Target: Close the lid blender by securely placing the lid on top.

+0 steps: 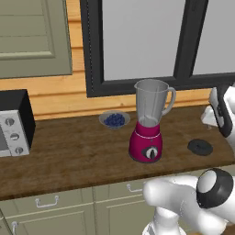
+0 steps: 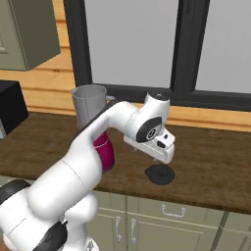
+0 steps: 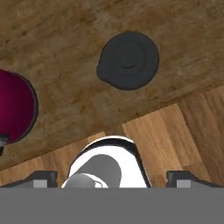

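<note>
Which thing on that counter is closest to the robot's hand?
The lid, lying flat right of the blender. The blueberry bowl and microwave sit farther left.

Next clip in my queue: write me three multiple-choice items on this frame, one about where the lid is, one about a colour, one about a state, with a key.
1. Where is the lid?
A. On the blender jar
B. Flat on the wooden counter, on the handle side of the blender
C. In the bowl of blueberries

2. What colour is the base of the blender?
A. Magenta-pink
B. Green
C. White

3. How does the gripper stand?
A. Shut on the lid
B. Above the counter, holding nothing
C. Clamped on the jar handle

Key: 1 B, the left base view shows the lid on the wood apart from the blender; 2 A, the base is magenta-pink with a grey dial; 3 B, the hand view shows the fingertips wide apart with the lid lying beyond them.
</note>
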